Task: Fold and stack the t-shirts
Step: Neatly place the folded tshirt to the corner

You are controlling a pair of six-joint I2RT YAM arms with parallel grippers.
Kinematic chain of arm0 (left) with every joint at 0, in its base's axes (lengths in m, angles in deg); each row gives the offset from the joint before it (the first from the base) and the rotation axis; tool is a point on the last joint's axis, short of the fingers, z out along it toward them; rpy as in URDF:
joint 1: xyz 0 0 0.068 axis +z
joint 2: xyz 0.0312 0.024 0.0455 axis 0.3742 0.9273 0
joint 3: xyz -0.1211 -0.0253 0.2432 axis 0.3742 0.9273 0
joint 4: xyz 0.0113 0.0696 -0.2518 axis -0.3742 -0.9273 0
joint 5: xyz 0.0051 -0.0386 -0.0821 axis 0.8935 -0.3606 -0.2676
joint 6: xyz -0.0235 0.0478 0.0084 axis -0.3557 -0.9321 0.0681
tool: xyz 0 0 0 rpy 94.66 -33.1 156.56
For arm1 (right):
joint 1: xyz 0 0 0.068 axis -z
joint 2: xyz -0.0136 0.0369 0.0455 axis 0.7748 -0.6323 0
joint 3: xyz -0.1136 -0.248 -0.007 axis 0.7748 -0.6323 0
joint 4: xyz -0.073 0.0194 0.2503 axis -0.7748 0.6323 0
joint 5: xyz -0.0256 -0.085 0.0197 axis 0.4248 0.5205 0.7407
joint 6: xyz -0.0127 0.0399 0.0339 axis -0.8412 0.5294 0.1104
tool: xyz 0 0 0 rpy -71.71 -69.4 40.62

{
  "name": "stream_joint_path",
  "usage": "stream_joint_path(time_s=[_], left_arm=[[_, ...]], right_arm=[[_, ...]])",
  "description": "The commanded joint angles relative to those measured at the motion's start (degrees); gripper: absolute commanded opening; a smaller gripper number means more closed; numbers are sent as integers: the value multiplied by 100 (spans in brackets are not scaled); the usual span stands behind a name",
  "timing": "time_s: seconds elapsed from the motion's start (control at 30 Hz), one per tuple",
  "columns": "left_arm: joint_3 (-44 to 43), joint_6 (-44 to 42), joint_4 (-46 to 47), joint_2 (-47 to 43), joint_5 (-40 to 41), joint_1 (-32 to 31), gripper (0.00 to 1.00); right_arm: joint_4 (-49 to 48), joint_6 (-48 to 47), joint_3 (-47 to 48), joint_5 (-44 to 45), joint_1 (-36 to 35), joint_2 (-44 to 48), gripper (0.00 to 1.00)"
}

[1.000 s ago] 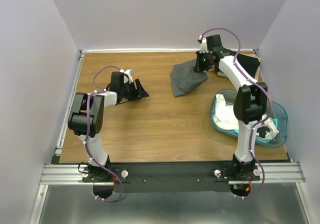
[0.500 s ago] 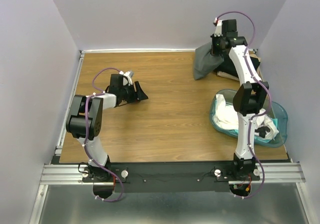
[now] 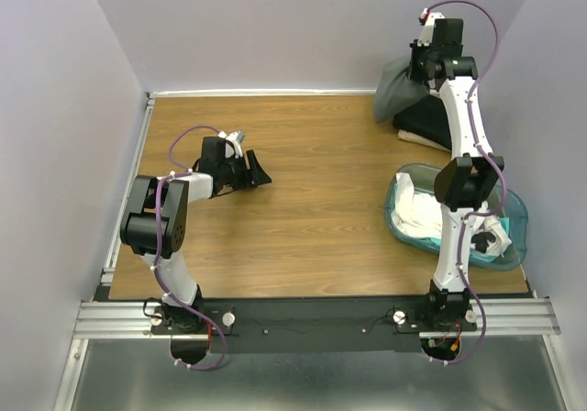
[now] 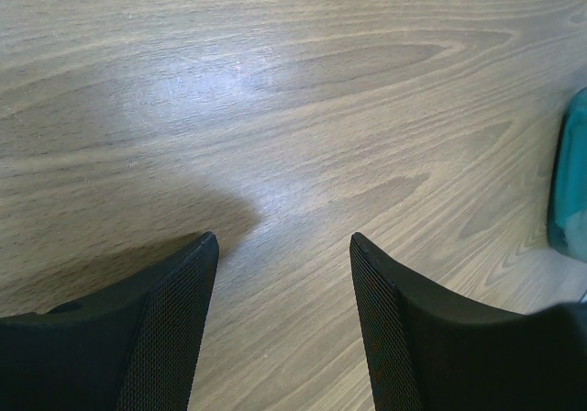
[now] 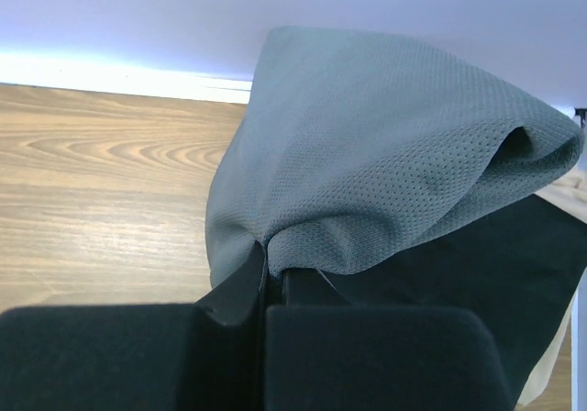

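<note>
The right gripper [image 3: 419, 68], jaws pinched shut on a fold of the dark grey t-shirt [image 3: 396, 88], holds the garment in the air above the far right corner of the tabletop [image 3: 312, 218], apparently to lay it on the black t-shirt [image 3: 429, 117] lying flat beneath. The grey shirt hangs bunched, its long axis running down from the pinch and its loose end pointing down and leftward. White t-shirts [image 3: 417, 211] sit in the teal tub [image 3: 515, 211]. The left gripper [image 3: 258, 169] hovers over bare wood, jaws wide apart, holding nothing.
</note>
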Motion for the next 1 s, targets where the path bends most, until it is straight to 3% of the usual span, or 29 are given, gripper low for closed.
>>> stream_joint_path(time_s=[0.0,0.7,0.97], left_arm=[[231,-134,-503,93,362,27,68],[503,-55,-354,67,371,19,68],[504,-46,-345,40,354,19,68]], right_arm=[[-17,173,175,-174,112,205,0],[-123,428,-483,-421,789,680,0],[-131,366,-862,-35,824,618,0]])
